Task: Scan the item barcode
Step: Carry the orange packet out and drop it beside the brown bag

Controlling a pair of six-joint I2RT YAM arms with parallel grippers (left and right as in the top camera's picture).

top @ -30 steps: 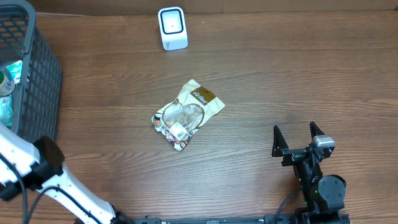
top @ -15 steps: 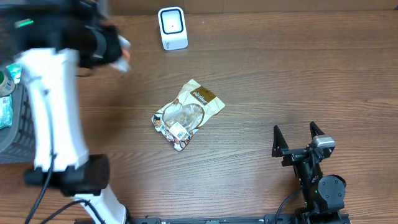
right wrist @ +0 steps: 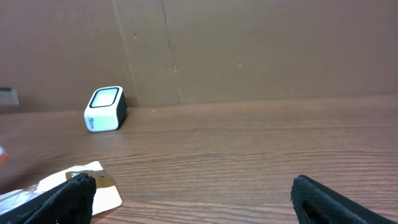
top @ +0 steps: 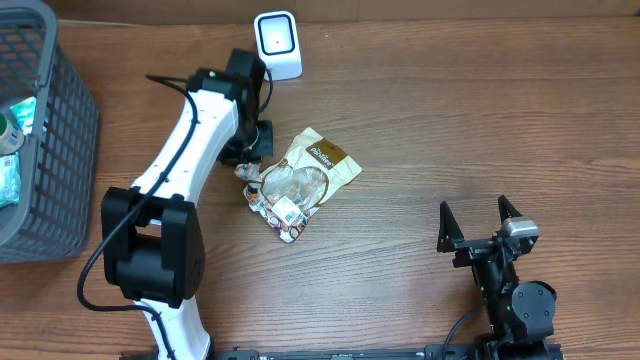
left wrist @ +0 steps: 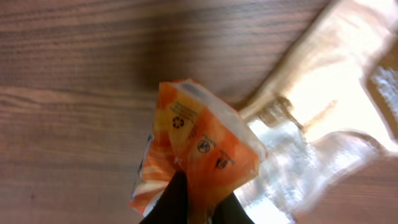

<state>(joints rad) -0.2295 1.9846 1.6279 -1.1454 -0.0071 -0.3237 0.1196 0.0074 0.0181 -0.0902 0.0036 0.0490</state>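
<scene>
left claw (left wrist: 198,202): clamped tight on the orange packet (left wrist: 202,146). My two dark fingers (left wrist: 169,202) pinch its lower edge.
orange packet: crumpled film, orange with white patches. Small round printed symbols face my wrist camera. I cannot pick out a barcode on that face.
packet position: in my grip over the counter (top: 450,120), just beside the left end of the snack bag (top: 305,178). I cannot tell whether it touches the wood. From overhead my wrist hides most of it.
left arm (top: 190,140): white links run diagonally from the near edge toward the far side. The wrist sits between the scanner (top: 277,45) and the snack bag.
snack bag: lies flat mid-counter, brown and tan header at its far right end, clear window in the middle, small white label at the near end. In my wrist view its pale film fills the right side, blurred.
scanner: white box with a dark-framed window, standing at the far edge of the counter, near my left wrist but apart from it. Also visible from the right wrist (right wrist: 104,109).
right claw (top: 480,222): jaws spread wide, nothing between them. It sits low at the near right of the counter, well apart from the bag.
basket (top: 60,130): dark grey mesh at the far left edge. Teal and green packs show inside, labels unreadable.
counter: dark wood grain.
</scene>
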